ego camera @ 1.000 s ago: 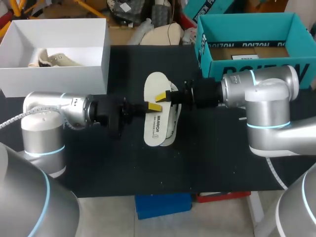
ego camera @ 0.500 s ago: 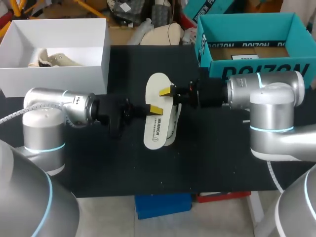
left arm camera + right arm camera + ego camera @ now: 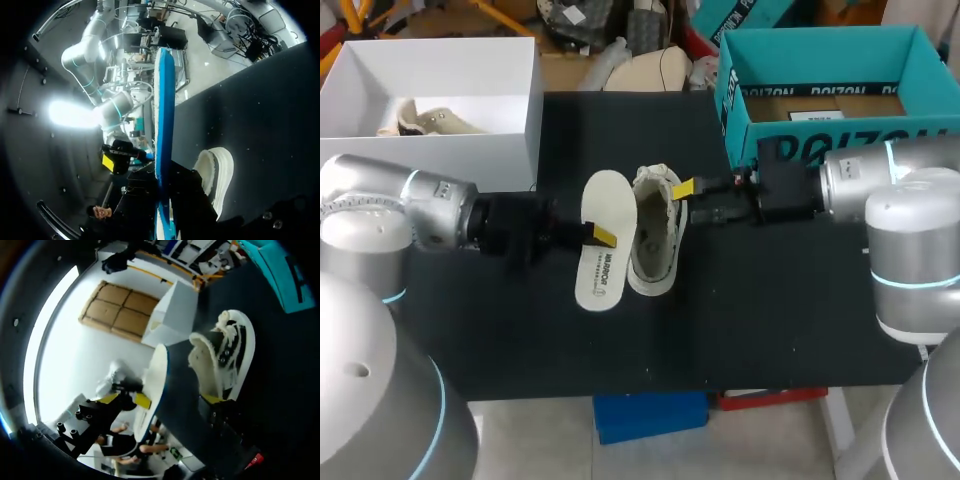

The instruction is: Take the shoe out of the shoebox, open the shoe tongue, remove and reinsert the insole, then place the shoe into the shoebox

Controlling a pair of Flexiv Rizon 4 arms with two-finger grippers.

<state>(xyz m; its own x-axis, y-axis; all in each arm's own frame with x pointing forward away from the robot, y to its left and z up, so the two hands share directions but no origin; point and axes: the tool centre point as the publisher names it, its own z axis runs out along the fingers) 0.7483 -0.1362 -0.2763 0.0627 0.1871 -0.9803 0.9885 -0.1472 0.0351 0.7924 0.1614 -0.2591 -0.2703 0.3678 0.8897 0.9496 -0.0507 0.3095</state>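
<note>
The insole [image 3: 598, 268] is pinched by the left gripper [image 3: 603, 237], one tip plain on its face, the other behind it tbh. The shoe [image 3: 655, 245] isn't actually clamped by the right gripper [image 3: 686, 188], which is open.

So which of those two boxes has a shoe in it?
The white box on the left: a beige shoe lies inside it. The teal box on the right shows only a bare brown floor.

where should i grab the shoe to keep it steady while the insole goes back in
Probably pinch the shoe by its side wall at the opening's rim, coming from the robot's right. It sits sole-down with the opening up, and the insole in the left gripper takes up its other side.
</note>
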